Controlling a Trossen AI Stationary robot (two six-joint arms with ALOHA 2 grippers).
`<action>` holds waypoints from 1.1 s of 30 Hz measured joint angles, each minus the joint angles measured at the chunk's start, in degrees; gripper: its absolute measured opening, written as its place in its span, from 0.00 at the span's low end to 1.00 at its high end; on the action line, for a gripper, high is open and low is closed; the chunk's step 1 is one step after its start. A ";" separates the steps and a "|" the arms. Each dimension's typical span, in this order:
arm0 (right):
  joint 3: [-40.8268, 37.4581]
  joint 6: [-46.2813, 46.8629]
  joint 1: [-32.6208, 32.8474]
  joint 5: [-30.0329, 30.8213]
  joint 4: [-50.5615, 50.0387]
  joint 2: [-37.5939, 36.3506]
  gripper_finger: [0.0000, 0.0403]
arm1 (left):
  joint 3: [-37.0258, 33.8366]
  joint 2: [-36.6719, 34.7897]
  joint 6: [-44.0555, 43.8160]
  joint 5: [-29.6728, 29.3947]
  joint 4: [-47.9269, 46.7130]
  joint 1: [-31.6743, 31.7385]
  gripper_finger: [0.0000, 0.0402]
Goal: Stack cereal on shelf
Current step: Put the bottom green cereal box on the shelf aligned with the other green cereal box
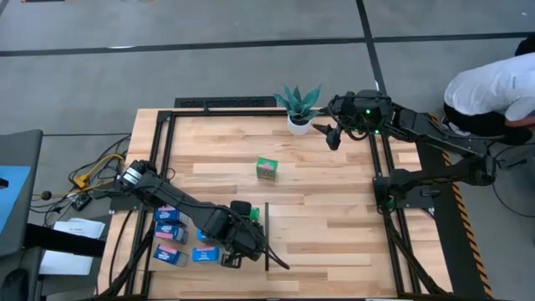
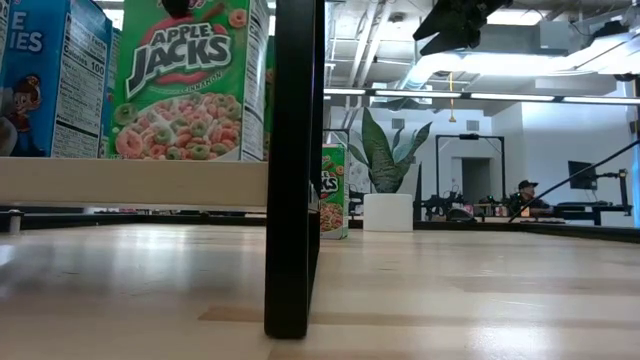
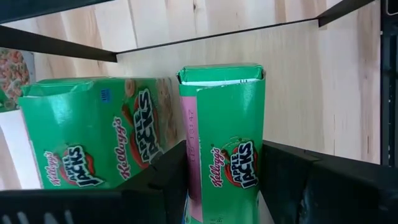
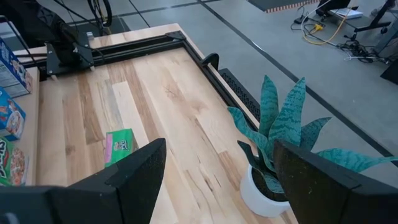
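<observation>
Left gripper (image 3: 224, 193) clamps a green cereal box (image 3: 227, 134), hidden overhead; right gripper (image 4: 217, 180) hangs open and empty near the plant (image 4: 280, 143).

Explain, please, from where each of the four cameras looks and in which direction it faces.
High: above, facing down at a slant; both arms, the plant.
Low: at table height, facing level across; a black post, cereal boxes.
Left wrist: on the left arm; the left gripper shut on a green cereal box.
Right wrist: on the right arm; the open right gripper above the table.
High and right wrist share the lone green box and the plant.
</observation>
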 joint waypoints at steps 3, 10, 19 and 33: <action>0.00 -0.02 0.00 0.00 -0.01 0.00 0.79 | -0.02 0.00 -0.06 -0.05 -0.13 0.10 0.38; 0.00 0.01 0.00 0.00 0.00 0.00 0.79 | -0.02 -0.02 -0.02 0.56 0.19 0.33 0.43; 0.00 0.01 0.00 0.02 -0.02 0.00 0.79 | -0.02 -0.06 -0.96 1.59 0.36 0.33 0.57; 0.00 0.01 0.00 0.02 -0.02 0.00 0.79 | -0.02 -0.11 -4.03 7.04 0.39 1.92 0.60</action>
